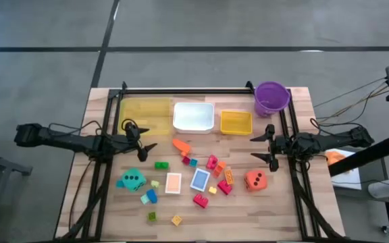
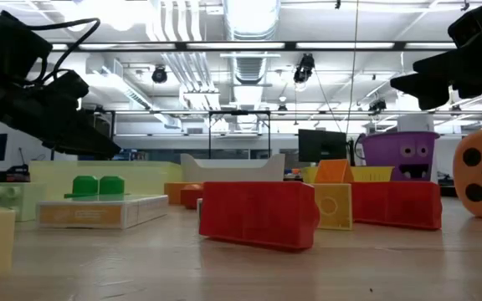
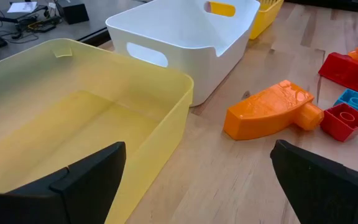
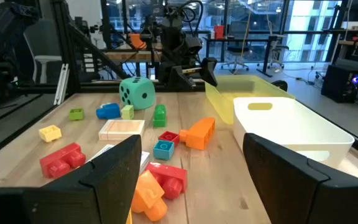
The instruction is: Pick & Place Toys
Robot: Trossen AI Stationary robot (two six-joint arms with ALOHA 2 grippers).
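The toys lie scattered over the middle of the wooden table: a teal die [image 1: 132, 179], an orange die [image 1: 255, 180], an orange card [image 1: 173, 183], a blue card [image 1: 200, 179], a big orange block [image 1: 181, 145] and several small bright blocks. My left gripper [image 1: 148, 138] hovers open at the table's left, beside the yellow tray's near corner, with the orange block [image 3: 269, 111] ahead of it. My right gripper [image 1: 252, 148] hovers open at the table's right, facing the toys [image 4: 166, 149]. Neither has anything between its fingers.
Along the far edge stand a large pale yellow tray [image 1: 144, 115], a white tray [image 1: 194, 117], a small yellow tray [image 1: 236, 122] and a purple bucket [image 1: 271, 98]. Black frame rails run along the table's left, right and far sides.
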